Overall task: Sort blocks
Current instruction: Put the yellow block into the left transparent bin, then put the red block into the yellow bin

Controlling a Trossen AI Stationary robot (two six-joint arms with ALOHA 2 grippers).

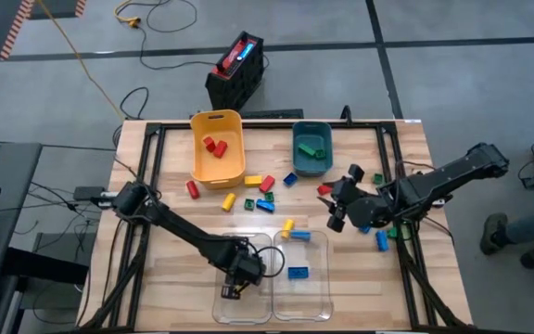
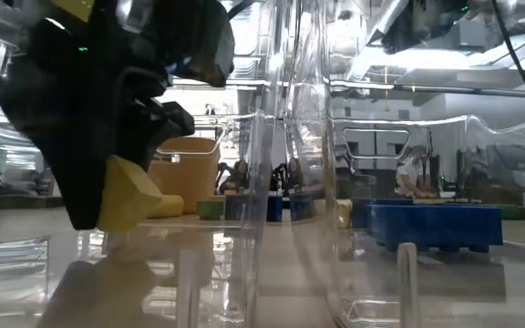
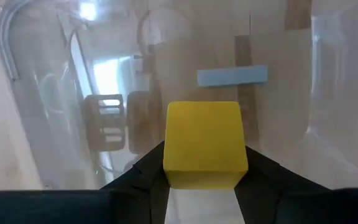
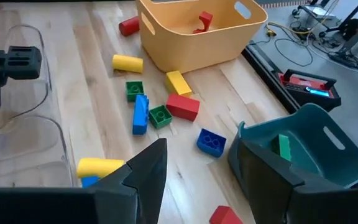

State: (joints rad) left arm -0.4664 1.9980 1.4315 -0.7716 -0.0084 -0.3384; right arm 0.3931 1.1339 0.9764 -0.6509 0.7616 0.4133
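No writing or brand can be read on anything. The left gripper [image 3: 204, 186] is inside the left clear bin [image 1: 222, 301] at the table's near edge, fingers clamped on a yellow block [image 3: 205, 143] whose flat face looks forward. The right gripper [image 4: 197, 174] hangs over the table, fingers apart and empty, near loose blocks [image 4: 166, 106] lying at mixed angles beside the yellow bin [image 4: 191, 43].
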